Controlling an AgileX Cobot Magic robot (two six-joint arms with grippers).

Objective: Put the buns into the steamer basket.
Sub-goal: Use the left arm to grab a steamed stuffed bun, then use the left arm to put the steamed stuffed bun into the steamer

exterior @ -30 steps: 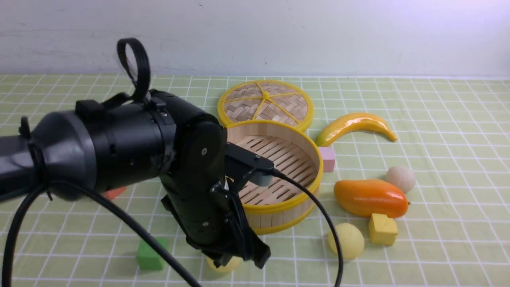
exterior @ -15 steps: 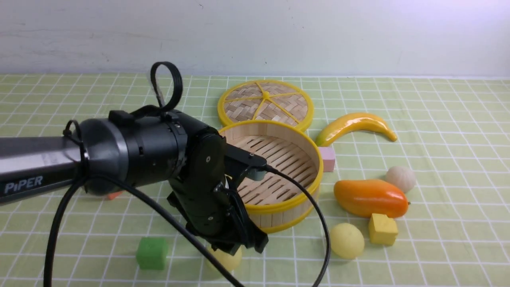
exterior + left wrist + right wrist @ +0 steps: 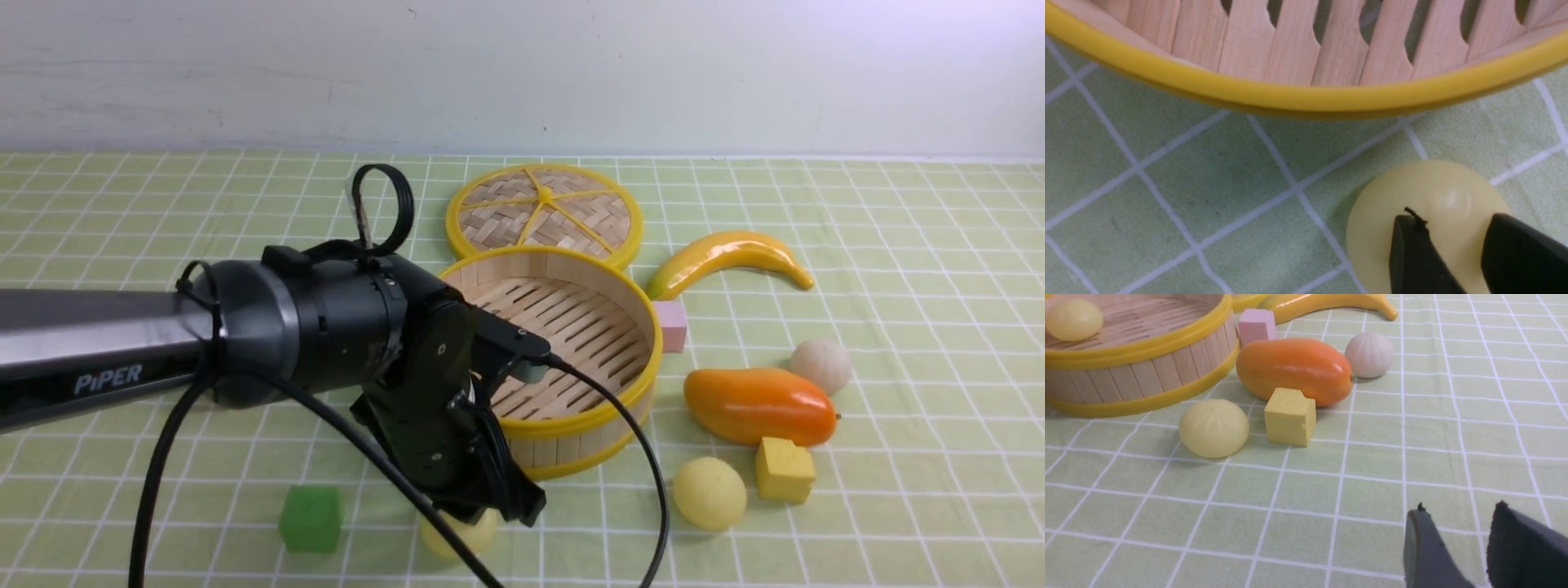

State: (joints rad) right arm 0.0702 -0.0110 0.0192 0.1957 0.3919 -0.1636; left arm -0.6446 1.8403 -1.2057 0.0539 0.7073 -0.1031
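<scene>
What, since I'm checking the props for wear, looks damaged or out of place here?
The yellow cube beside the mango has a notch in its top edge, like a chipped corner. Nothing else stands out: the steamer basket stands upright, nothing is spilled.

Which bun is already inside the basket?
The pale yellow bun lying on the steamer basket floor. The other two buns both sit outside it on the checked cloth.
</scene>
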